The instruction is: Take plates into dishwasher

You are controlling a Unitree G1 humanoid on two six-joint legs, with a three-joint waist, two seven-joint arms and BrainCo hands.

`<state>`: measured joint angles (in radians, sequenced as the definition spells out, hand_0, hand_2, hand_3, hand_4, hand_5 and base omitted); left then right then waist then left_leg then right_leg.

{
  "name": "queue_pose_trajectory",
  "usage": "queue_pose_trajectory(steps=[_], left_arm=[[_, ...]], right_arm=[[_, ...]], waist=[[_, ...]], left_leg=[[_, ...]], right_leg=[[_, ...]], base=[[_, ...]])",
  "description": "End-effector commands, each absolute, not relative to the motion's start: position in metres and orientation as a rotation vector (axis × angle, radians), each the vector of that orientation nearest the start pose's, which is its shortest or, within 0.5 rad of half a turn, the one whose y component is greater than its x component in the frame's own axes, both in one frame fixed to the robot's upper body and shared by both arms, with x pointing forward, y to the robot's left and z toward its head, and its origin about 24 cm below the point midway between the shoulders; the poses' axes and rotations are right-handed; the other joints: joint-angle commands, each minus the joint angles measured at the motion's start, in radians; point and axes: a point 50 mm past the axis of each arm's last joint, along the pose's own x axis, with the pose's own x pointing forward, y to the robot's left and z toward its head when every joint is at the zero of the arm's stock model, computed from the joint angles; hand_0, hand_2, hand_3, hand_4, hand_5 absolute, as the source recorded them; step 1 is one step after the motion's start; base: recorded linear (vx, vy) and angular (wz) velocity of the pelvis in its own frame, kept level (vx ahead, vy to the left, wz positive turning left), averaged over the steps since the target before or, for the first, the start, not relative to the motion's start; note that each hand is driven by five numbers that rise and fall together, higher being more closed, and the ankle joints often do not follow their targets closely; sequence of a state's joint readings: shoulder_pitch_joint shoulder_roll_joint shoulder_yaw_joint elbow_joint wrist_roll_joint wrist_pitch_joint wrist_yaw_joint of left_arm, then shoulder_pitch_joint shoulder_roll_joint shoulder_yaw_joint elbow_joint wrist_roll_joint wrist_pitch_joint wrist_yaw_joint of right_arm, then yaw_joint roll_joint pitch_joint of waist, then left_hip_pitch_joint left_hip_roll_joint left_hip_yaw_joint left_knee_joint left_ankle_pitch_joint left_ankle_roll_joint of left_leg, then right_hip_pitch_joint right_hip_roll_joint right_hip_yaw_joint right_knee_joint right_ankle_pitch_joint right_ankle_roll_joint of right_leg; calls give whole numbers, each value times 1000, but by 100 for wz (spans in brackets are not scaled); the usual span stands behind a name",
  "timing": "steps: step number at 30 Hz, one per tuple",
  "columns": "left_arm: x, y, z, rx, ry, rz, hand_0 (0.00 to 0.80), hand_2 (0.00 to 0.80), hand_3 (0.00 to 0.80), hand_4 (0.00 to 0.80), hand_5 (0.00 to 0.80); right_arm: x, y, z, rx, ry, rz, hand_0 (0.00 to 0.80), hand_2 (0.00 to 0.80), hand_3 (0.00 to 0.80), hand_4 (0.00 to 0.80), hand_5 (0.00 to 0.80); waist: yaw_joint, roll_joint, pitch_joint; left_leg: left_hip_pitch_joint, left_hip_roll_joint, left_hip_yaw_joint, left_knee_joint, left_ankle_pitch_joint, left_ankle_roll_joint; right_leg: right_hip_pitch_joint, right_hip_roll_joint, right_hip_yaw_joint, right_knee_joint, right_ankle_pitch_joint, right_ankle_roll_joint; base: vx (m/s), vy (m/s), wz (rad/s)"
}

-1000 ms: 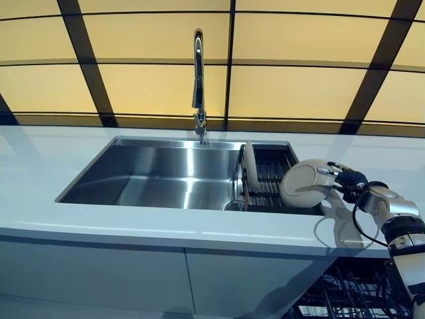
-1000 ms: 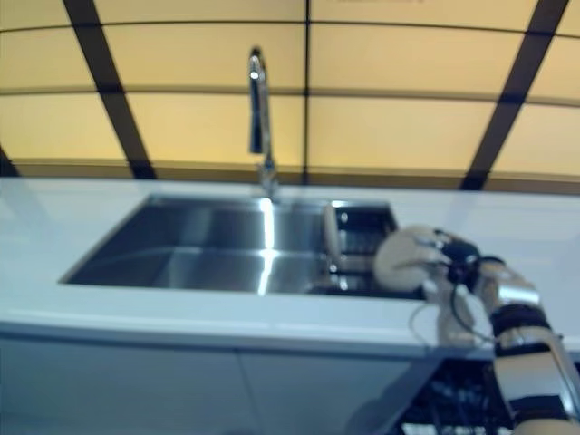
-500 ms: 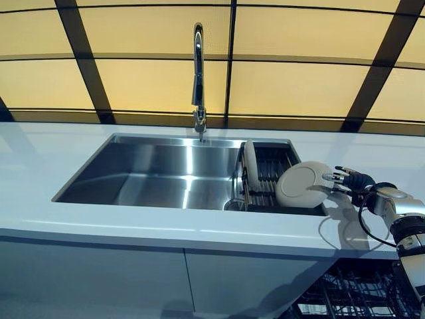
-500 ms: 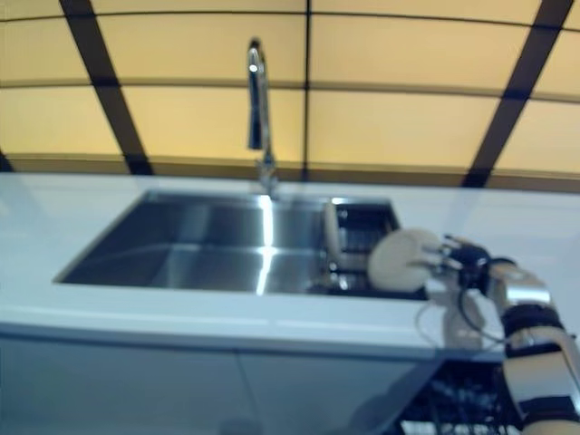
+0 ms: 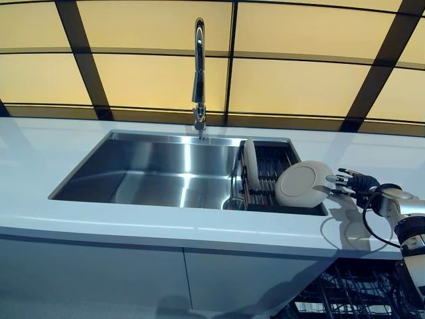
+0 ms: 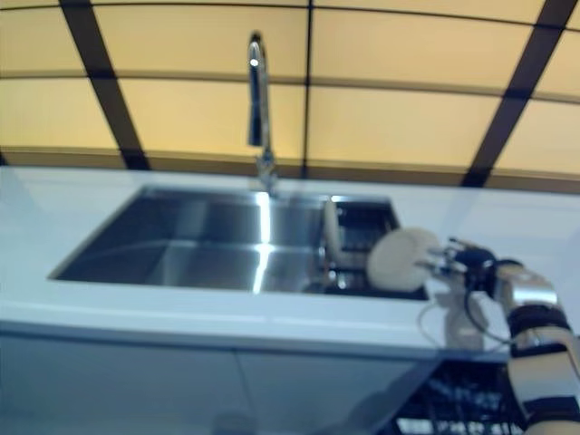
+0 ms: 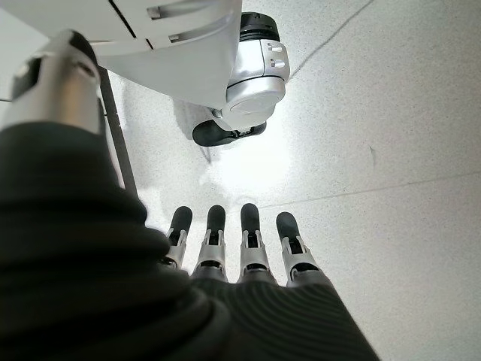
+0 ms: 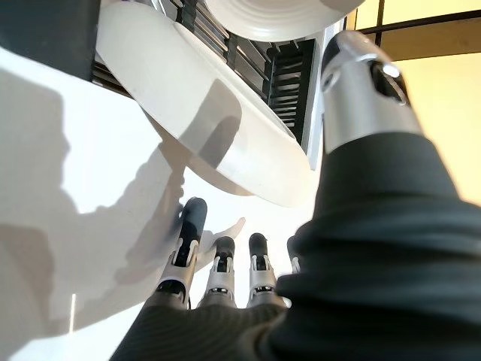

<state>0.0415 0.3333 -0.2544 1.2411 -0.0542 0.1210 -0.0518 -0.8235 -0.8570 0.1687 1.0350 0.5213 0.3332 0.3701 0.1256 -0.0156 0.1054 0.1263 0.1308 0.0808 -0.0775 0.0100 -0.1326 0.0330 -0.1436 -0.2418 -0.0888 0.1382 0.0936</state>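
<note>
A white plate [image 5: 302,184] leans tilted at the right end of the sink, against the dark dish rack [image 5: 269,166]; the right wrist view shows it too [image 8: 203,128]. A second white plate [image 5: 250,163] stands upright in the rack's left side. My right hand [image 5: 358,181] reaches in from the right over the counter, open. Its fingers [image 8: 218,278] are straight with their tips at the leaning plate's right rim, the thumb apart on the other side. My left hand [image 7: 225,248] hangs open over the floor, holding nothing.
A steel sink [image 5: 159,173] with a tall faucet [image 5: 198,73] is set in the pale counter [image 5: 199,229]. Below the counter at the lower right, the dishwasher's wire rack [image 5: 345,292] is pulled out. A yellow panelled wall runs behind.
My right hand's fingers have drawn back a little to the right, off the plate's face to its rim. The plate stays leaning. The whole view has shifted slightly.
</note>
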Motion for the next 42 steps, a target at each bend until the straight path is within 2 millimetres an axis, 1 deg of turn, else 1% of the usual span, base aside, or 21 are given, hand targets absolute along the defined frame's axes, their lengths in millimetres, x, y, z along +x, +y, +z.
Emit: queue_pose_trajectory(steps=[1,2,6,7,8,9,11,18,29,36,42], left_arm=[[63,281,-154,428,1438,9,0,0,0,0,0],[63,281,-154,427,1438,8,0,0,0,0,0],[63,284,-153,431,1440,7,0,0,0,0,0],[64,285,-152,433,1440,8,0,0,0,0,0],[64,286,-152,435,1439,7,0,0,0,0,0],[65,286,-152,437,1438,6,0,0,0,0,0],[66,288,-151,440,1436,3,0,0,0,0,0],[67,291,-149,444,1432,-2,0,0,0,0,0],[69,293,-148,451,1424,-9,0,0,0,0,0],[73,295,-146,461,1403,-16,0,0,0,0,0],[77,294,-145,455,1378,-22,0,0,0,0,0]], right_arm=[[335,-367,138,-100,518,-96,0,0,0,0,0],[333,-367,134,-88,545,-81,0,0,0,0,0],[314,-373,113,-42,750,-5,0,0,0,0,0],[305,-378,104,-33,840,-5,0,0,0,0,0],[299,-381,99,-31,890,-4,0,0,0,0,0],[294,-383,96,-23,930,2,0,0,0,0,0],[291,-386,96,-42,957,-11,0,0,0,0,0],[290,-389,104,-40,1004,-27,0,0,0,0,0],[287,-394,112,-34,994,-24,0,0,0,0,0],[290,-393,115,-43,977,-14,0,0,0,0,0],[296,-390,120,-45,947,-11,0,0,0,0,0]], waist=[[8,-44,21],[9,-44,23],[14,-47,24],[16,-47,26],[19,-47,27],[22,-47,28],[27,-46,31],[39,-45,31],[47,-40,33],[52,-33,42],[56,-23,60]], left_leg=[[-41,-39,-12,-10,37,52],[-42,-39,-13,-10,37,52],[-46,-40,-14,-10,37,52],[-48,-41,-16,-10,38,52],[-49,-41,-19,-10,38,52],[-51,-42,-22,-10,39,52],[-52,-42,-26,-10,41,52],[-61,-45,-38,-10,46,50],[-66,-49,-45,-10,51,53],[-71,-52,-53,-10,54,53],[-84,-52,-60,-10,59,53]], right_leg=[[62,-21,28,9,-48,21],[62,-21,28,9,-49,21],[59,-21,25,8,-48,21],[59,-21,22,8,-47,20],[59,-20,22,6,-47,20],[59,-19,21,5,-47,20],[60,-18,19,4,-46,19],[57,-17,12,3,-44,22],[55,-14,9,4,-43,23],[51,-15,5,5,-41,23],[41,-15,3,5,-38,22]], base=[[0,0,0],[0,0,0],[0,0,0],[0,0,0],[0,0,0],[0,0,0],[0,0,0],[0,0,0],[-3,-3,3],[0,0,0],[-26,-8,4]])
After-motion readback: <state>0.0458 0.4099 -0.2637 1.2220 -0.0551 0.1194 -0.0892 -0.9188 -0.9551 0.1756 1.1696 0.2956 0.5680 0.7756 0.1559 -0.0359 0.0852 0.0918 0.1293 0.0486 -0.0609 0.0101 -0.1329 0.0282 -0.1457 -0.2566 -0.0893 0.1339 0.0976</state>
